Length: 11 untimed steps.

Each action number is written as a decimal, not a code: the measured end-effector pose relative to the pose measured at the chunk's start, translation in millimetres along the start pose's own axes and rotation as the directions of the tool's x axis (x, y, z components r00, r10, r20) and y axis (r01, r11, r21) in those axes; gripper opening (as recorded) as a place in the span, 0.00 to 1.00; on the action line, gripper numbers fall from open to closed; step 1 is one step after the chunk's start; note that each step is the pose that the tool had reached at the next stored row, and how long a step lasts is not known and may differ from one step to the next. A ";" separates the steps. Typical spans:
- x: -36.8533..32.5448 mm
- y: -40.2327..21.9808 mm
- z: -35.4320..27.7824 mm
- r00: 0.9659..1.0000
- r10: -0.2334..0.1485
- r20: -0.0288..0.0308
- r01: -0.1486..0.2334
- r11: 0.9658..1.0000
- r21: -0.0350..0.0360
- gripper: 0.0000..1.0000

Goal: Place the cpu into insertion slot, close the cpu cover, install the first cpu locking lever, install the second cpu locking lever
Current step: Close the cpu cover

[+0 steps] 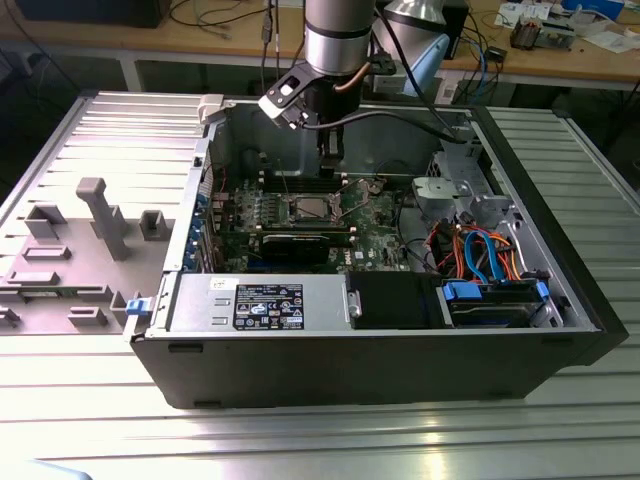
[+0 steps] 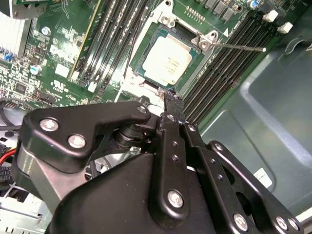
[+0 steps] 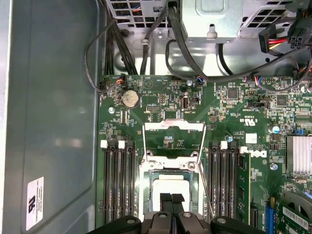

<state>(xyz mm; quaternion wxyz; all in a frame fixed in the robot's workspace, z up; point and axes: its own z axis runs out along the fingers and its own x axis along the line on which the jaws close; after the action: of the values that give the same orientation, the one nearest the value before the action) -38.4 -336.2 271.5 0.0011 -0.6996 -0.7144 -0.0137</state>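
Claw point(image 3: 171, 199) pinched narrow, gripping nothing, hovers right over the chip point(image 2: 168, 59) seated in its socket point(image 2: 138, 62); the cover point(image 3: 173, 126) lies flipped open just beyond.

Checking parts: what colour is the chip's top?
The chip is pale silvery-grey, clearest in the second wrist view.

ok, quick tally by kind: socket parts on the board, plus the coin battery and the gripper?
cpu: 1
insertion slot: 1
cpu cover: 1
cpu locking lever: 2
coin battery: 1
gripper: 1
Total: 7
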 end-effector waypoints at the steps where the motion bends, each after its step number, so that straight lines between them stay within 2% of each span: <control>1: 0.1 1.1 0.1 1.000 0.000 0.000 0.000 1.000 0.000 0.11; 2: 0.4 5.3 0.3 1.000 0.000 0.000 0.000 1.000 0.001 0.11; 4: 0.4 9.1 0.4 1.000 0.000 0.000 0.000 1.000 0.003 0.11; 7: 0.7 9.2 -5.7 1.000 0.000 0.000 0.000 1.000 0.003 0.11; 11: 0.8 10.8 -5.7 1.000 -0.012 0.000 0.012 1.000 0.004 0.11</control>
<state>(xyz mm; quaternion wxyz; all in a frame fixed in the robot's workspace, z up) -27.7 -335.3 277.5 0.0022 -0.6951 -0.7188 -0.0122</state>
